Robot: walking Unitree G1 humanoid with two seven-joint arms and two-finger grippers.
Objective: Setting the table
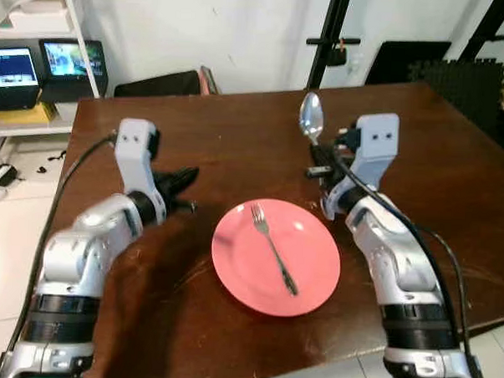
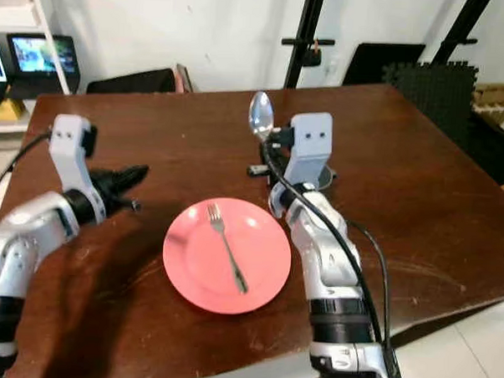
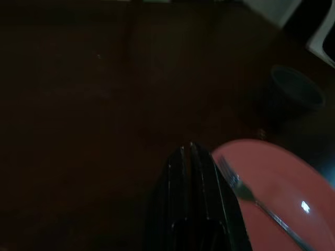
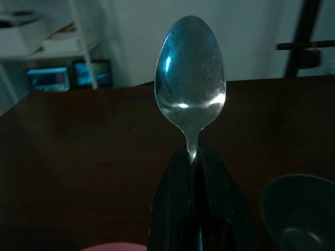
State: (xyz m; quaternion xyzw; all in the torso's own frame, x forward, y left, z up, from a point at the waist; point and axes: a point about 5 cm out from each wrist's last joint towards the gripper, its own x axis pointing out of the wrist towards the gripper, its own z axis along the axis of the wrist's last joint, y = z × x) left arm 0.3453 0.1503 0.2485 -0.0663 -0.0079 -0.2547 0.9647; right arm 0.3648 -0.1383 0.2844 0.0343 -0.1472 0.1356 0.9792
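A pink plate (image 1: 240,268) lies on the dark wooden table (image 1: 237,146) in front of me. A silver fork (image 1: 273,248) rests across it, tines towards the far side. My right gripper (image 4: 192,150) is shut on the handle of a silver spoon (image 1: 311,118), holding it upright beyond the plate's far right rim, with the bowl (image 4: 191,68) on top. Left of the plate, just above the table, my left gripper (image 1: 190,175) is shut with nothing in it, its fingertips (image 3: 191,149) pointing past the plate, towards the table's far side.
A dark cup (image 4: 298,214) stands on the table beside the right wrist. A white shelf with screens (image 1: 48,63) is at the back left, and a black stand (image 1: 329,42) and foam mats (image 1: 466,77) behind the table. The table's near edge (image 1: 311,367) is just below the plate.
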